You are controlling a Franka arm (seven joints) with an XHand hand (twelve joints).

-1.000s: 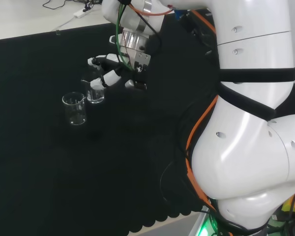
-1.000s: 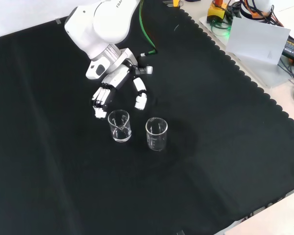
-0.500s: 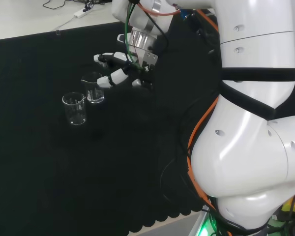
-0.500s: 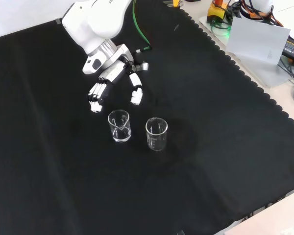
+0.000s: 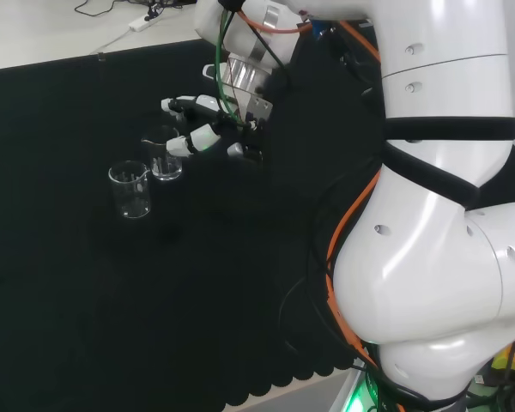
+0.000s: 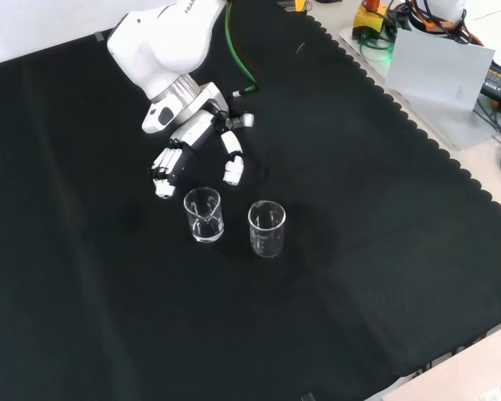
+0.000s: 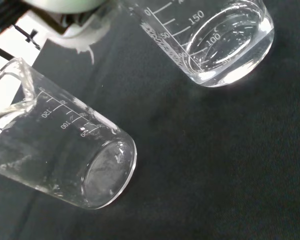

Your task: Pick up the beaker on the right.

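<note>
Two clear glass beakers stand upright on a surface (image 6: 384, 251) covered with black cloth. In the front view they sit side by side near the middle of the cloth, a small gap between them: the left beaker (image 6: 204, 214) and the right beaker (image 6: 266, 228). The left one holds a little clear liquid and the right one looks empty, with printed measuring marks on their walls. In the head view the same pair appears one behind the other: the right beaker (image 5: 130, 189) is nearer the camera and the left beaker (image 5: 165, 157) is farther back, just beside the fingers.

The robot hand (image 6: 192, 142), black and white, reaches in from the top of the front view at the end of a white arm (image 6: 163, 42). Its fingers (image 6: 163, 167) are spread and only gently bent, with the thumb (image 6: 232, 165) set apart from them, and it holds nothing. The fingertips hang just above and behind the left beaker, with the fingers off to its left side and the thumb toward the gap between the two vessels. The robot hand is near the left beaker and a little farther from the right one, touching neither.

In the head view the robot hand (image 5: 208, 129) sits to the right of the beakers, its fingers pointing left toward them. Large white arm links (image 5: 438, 223) stand at the right of that view, with orange and green cables running along them.

The wrist view shows both beakers close up on the cloth, one (image 7: 60, 155) large and near, the other (image 7: 215, 40) farther off.
</note>
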